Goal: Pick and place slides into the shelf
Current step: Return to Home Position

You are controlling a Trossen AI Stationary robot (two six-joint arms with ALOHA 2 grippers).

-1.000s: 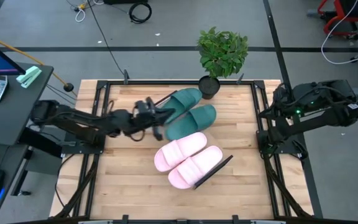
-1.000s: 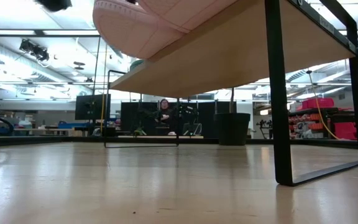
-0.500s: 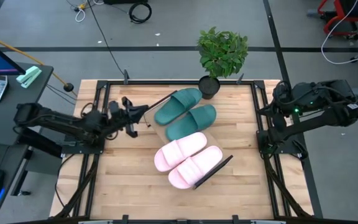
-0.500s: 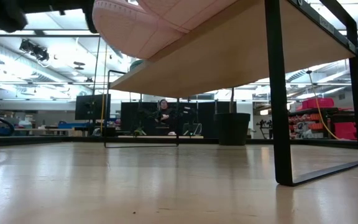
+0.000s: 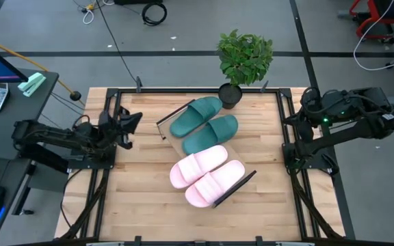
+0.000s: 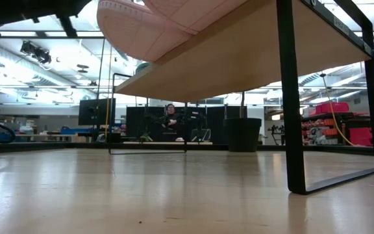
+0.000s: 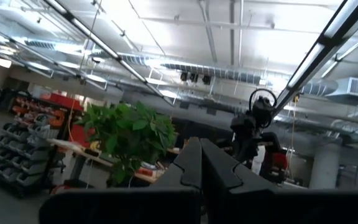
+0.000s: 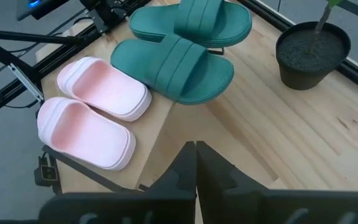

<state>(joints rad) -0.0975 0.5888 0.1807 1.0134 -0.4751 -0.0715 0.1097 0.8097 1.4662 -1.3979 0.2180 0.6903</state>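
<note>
Shelf: the shelf (image 8: 165, 134) lay across the middle of the table (image 5: 142, 198), running from 11 o'clock to 5 o'clock in the high view, with a black bar at each short end.
On the shelf: all four slides, strap side up, in one row.
11 o'clock end: the far green slide (image 5: 195, 114) and the near green slide (image 5: 211, 134), side by side and touching.
5 o'clock end: the inner pink slide (image 5: 198, 166) and the outer pink slide (image 5: 215, 184), also touching.
Overhang: in the low view, a pink sole stuck out past the board's edge.
Plant pot: the plant pot (image 5: 230, 94) stood on the table at 12 o'clock, just beside the far green slide's end.
Left gripper: the left gripper (image 7: 199, 146) sat at 9 o'clock near the table's edge, apart from the slides, fingers pressed together and empty.
Right gripper: the right gripper (image 8: 195, 147) sat at 3 o'clock, fingers together and empty.
</note>
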